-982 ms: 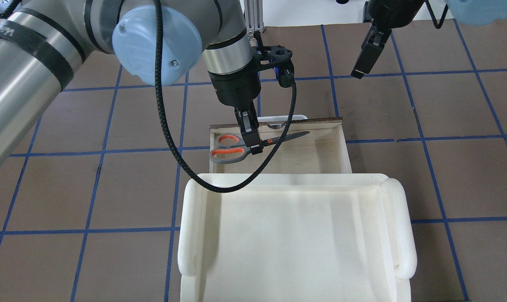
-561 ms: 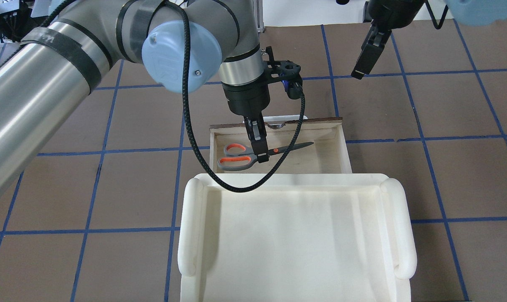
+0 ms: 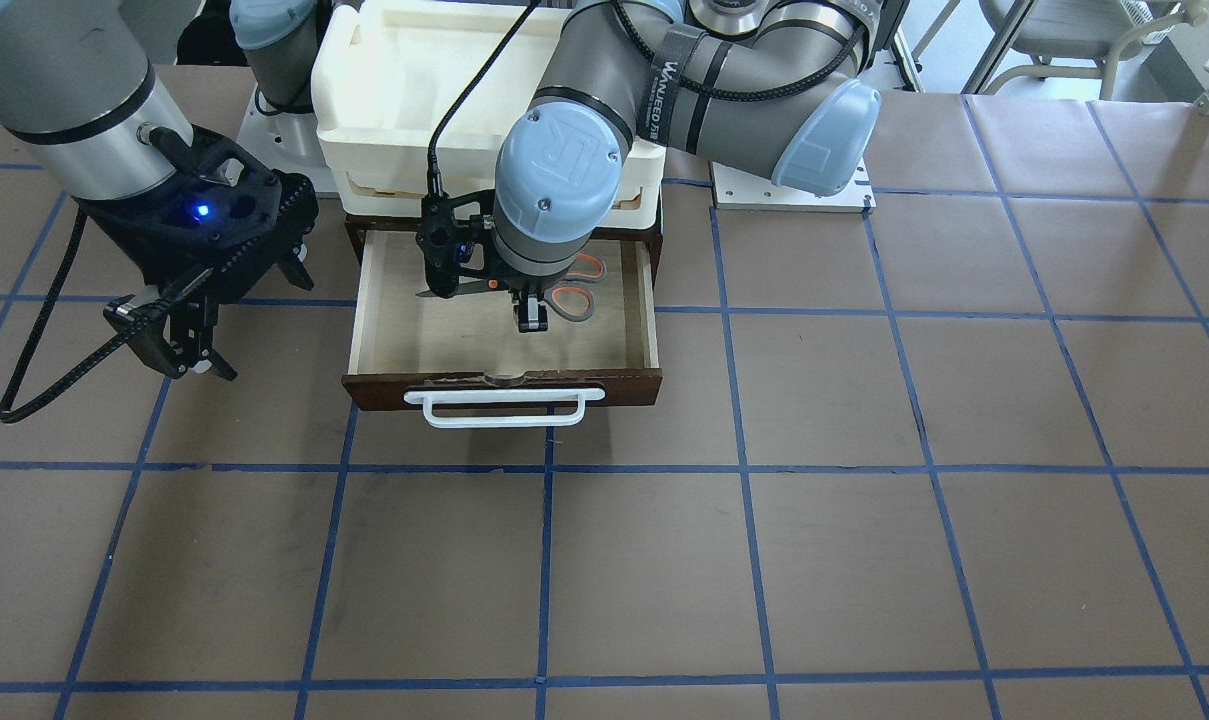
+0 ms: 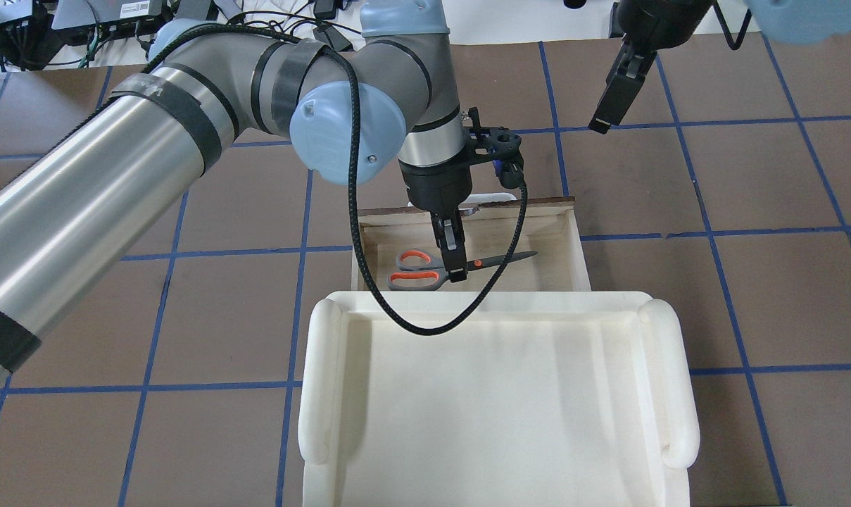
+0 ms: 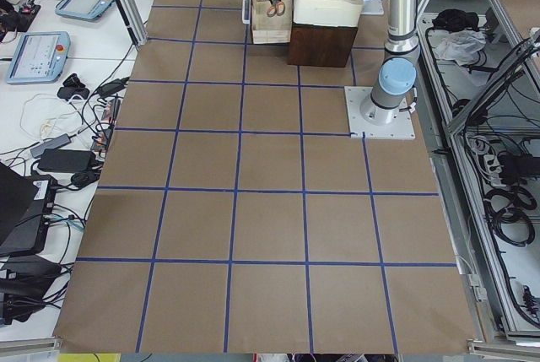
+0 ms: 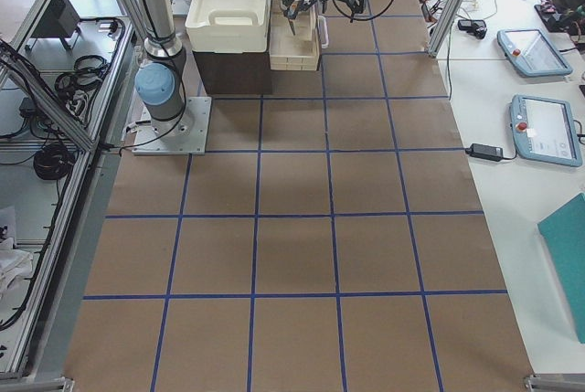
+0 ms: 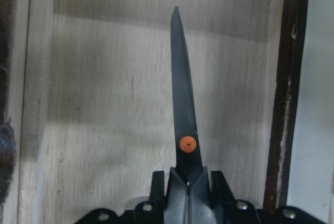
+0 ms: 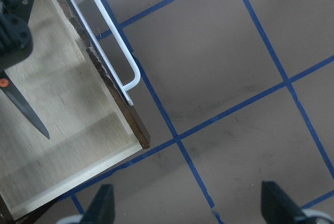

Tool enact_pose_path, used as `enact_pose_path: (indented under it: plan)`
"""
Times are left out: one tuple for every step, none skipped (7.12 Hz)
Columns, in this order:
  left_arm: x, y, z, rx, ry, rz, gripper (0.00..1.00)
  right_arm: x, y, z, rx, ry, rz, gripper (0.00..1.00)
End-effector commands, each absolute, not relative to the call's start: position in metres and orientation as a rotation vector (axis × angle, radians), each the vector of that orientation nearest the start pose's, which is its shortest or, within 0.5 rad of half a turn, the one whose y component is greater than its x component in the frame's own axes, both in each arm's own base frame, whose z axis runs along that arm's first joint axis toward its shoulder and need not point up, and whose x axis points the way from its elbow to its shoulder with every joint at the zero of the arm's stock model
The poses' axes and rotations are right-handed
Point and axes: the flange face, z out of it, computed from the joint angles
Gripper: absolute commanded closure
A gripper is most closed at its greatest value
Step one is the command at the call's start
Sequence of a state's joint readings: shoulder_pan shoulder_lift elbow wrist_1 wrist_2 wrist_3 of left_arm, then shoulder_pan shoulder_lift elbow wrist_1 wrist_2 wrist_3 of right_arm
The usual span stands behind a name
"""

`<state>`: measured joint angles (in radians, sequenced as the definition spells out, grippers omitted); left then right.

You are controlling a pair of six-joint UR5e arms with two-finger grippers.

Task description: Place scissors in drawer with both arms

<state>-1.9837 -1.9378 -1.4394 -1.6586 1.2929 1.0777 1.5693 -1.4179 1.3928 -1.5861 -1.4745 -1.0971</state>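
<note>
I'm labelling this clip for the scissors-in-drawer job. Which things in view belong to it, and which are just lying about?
Job: scissors; drawer; left end effector, gripping the scissors; right end effector, open.

Lying about: white tray; teach pendant on the side table.

Seen from above behind the drawer [image 4: 576, 246], steeply from its front, closely at both wrists, distantly from either side.

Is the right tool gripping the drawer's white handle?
No, the right tool hangs open over the brown table, clear of the white handle on the drawer.
</note>
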Motion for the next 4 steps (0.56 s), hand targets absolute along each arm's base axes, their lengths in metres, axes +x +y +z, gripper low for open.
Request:
enact_pose_path:
  plan:
    - [-0.4007,-0.4678,0.3347,2.324,2.589,0.421,1.0,0.1419,-0.5608,0.497,-1.607,2.626,-0.129,0.0]
    - [-0.4027,-0.4635,0.3322,2.316,2.593,0.437,1.0,0.142,-0.5608,0.4965,-1.605,2.626,-0.13,0.0]
    - [-0.4029,-0.4638,0.3313,2.316,2.593,0.437,1.0,0.1421,-0.5607,0.4963,-1.594,2.631,-0.128,0.0]
    - [-0.4041,-0.4621,0.3306,2.289,2.612,0.45,1.0,0.1417,-0.5607,0.4963,-1.593,2.635,-0.125,0.0]
